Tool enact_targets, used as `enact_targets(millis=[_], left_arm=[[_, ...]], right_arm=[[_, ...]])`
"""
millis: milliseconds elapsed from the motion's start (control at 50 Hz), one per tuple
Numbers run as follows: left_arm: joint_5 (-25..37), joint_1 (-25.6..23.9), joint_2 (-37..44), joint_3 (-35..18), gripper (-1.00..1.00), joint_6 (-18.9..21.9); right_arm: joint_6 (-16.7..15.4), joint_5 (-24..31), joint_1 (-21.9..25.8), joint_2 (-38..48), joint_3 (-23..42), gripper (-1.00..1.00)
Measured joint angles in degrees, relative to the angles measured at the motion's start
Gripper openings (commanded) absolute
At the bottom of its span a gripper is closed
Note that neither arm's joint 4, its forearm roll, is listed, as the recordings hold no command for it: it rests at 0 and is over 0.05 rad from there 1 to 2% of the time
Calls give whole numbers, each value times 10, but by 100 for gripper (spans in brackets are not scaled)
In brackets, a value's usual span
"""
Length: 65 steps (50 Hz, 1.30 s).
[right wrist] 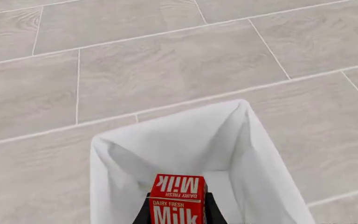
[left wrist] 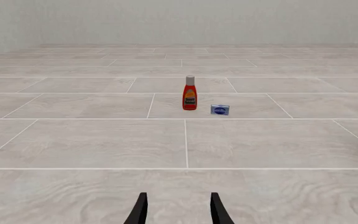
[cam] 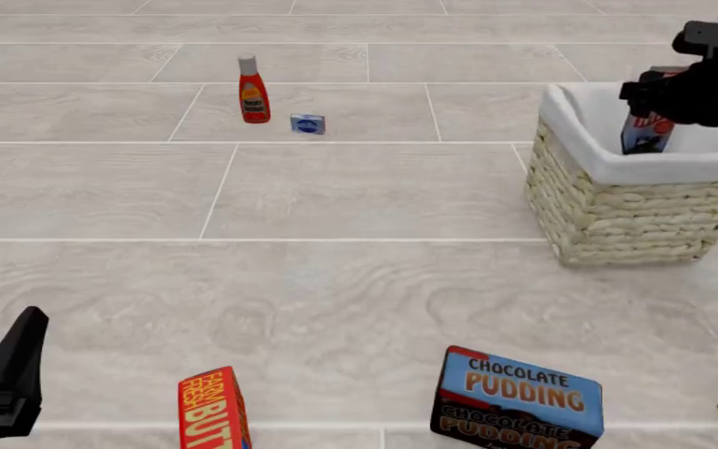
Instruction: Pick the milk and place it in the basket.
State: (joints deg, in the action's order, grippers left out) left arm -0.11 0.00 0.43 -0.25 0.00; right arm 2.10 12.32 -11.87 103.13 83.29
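In the front view, your right gripper hangs over the basket at the table's right edge, pinching the milk, whose lower part sits inside the white-lined opening, above the rim line on the far side. Your left gripper waits low at the near left corner; from here you cannot tell how its fingers stand. A ketchup bottle stands upright toward the far left with a small blue box just beside it, and the butter box and chocolate pudding box sit along the near edge. Left wrist view: your two fingers are spread apart with nothing between them, the ketchup bottle and blue box well ahead. Right wrist view: the milk is clamped between your dark fingers, red top facing the camera, right over the basket's cloth lining.
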Motion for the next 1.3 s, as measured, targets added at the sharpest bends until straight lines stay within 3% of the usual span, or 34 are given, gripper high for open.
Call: enact_targets(millis=[1160,1180,1300], left_arm=[[0,0,0,0,100,0],[0,0,0,0,100,0],[0,0,0,0,100,0]], right_arm=[[8,8,-9,74,31,-100],[8,9,-9,74,31,100],[13,8,-8,70,35,100]])
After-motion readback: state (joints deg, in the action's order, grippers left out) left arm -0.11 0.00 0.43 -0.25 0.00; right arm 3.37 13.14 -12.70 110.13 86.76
